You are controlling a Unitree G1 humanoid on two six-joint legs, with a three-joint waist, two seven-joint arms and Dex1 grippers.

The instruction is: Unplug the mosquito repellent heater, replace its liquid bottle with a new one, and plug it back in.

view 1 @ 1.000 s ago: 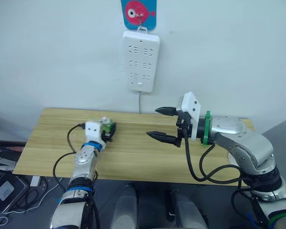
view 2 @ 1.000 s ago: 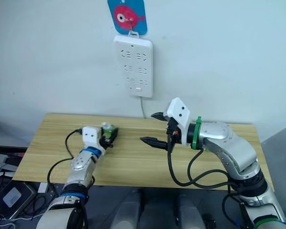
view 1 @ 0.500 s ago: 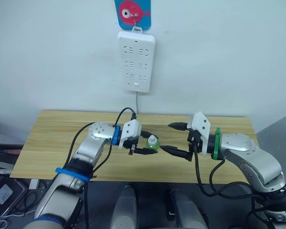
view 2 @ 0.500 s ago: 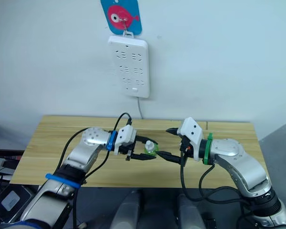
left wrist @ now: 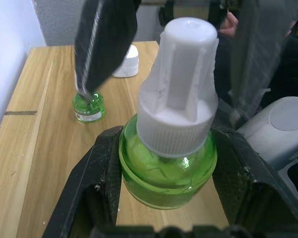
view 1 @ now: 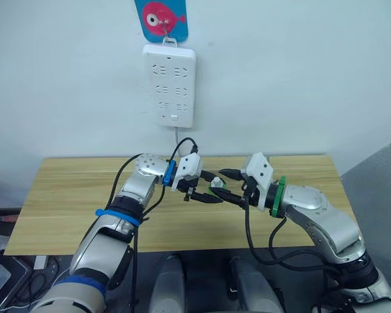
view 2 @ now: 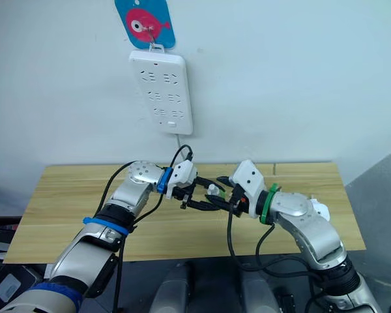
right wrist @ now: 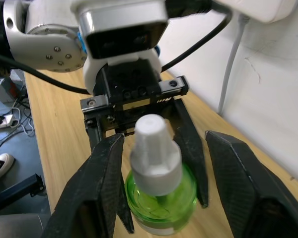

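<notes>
Now the left hand [view 1: 205, 194], which a second ago rested at the worktop's [view 1: 65, 195] left part, has carried the small green glass bottle with a white ribbed cap [left wrist: 170, 148] to mid-worktop, clamping its body. The right hand [right wrist: 161, 198] has closed in, fingers spread either side, so a handover or cap removal seems next. A small white rounded heater [left wrist: 126, 62] sits beside another green bottle [left wrist: 88, 106].

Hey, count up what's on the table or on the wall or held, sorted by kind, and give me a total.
Green bottles: 2, the held bottle in the left hand and the table bottle
Heater: 1
Power strip: 1
Fish card: 1
Total: 5
</notes>
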